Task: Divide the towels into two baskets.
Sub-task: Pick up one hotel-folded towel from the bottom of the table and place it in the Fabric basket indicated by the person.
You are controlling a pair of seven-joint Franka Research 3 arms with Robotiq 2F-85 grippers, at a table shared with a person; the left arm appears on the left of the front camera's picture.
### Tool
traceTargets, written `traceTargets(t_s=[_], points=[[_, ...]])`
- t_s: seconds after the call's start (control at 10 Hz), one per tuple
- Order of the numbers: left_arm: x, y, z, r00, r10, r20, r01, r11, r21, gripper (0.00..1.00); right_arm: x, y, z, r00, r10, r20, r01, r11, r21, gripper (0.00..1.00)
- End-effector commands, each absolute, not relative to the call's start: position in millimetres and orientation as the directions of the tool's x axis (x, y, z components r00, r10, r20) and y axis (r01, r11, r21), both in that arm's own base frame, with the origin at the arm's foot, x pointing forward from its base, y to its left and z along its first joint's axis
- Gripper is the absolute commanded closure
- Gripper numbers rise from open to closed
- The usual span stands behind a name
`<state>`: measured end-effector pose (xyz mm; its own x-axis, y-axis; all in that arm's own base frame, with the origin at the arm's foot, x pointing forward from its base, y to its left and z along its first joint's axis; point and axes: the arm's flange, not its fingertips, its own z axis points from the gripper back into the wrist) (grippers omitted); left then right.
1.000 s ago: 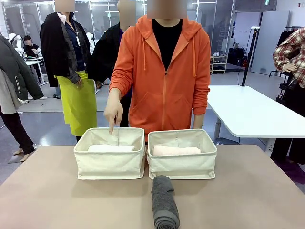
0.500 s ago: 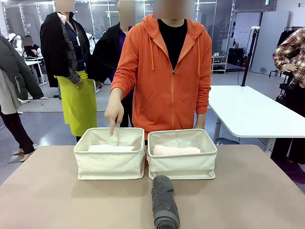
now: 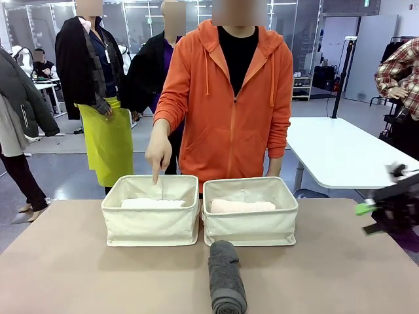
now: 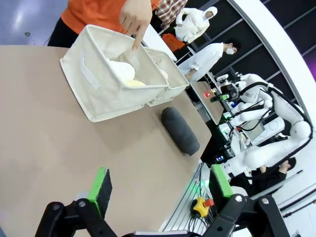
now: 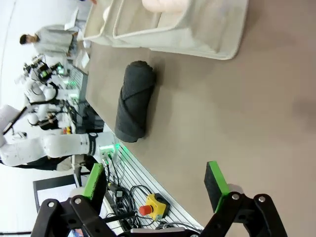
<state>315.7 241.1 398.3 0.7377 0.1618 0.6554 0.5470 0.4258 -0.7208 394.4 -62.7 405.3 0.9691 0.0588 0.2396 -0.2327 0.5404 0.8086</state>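
Two cream baskets stand side by side at the table's far side. The left basket point(image 3: 150, 226) holds a white towel point(image 3: 152, 203), with a pale yellow towel point(image 4: 136, 83) beside it. The right basket point(image 3: 251, 226) holds a pale pink towel point(image 3: 242, 206). A dark grey towel point(image 3: 226, 275) lies on the table in front of the right basket. The person's hand point(image 3: 158, 154) points a finger down into the left basket. My right gripper point(image 3: 366, 219) hovers open at the right edge, blurred. My left gripper point(image 4: 160, 183) is open above the table, holding nothing.
The person in an orange hoodie point(image 3: 226, 104) stands right behind the baskets. Bare tan table point(image 3: 72, 275) spreads around the grey towel. A white table point(image 3: 340, 154) stands behind on the right, and other people stand in the background.
My right gripper has come into the front view at the right edge. The person's pointing hand stays over the left basket; the towels have not moved.
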Motion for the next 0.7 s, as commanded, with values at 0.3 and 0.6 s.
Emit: traceTargets(t_s=[0.3, 0.6], points=[[312.9, 242.2, 403.0, 0.737, 0.165, 0.655, 0.546, 0.427, -0.721, 0.0, 391.7, 97.0, 398.4, 0.987, 0.037, 0.153, -0.134, 0.711, 0.69, 0.0], [312.9, 242.2, 403.0, 0.737, 0.165, 0.655, 0.546, 0.427, -0.721, 0.0, 384.7, 176.3, 386.0, 0.993, -0.014, 0.116, -0.061, 0.787, 0.614, 0.0]])
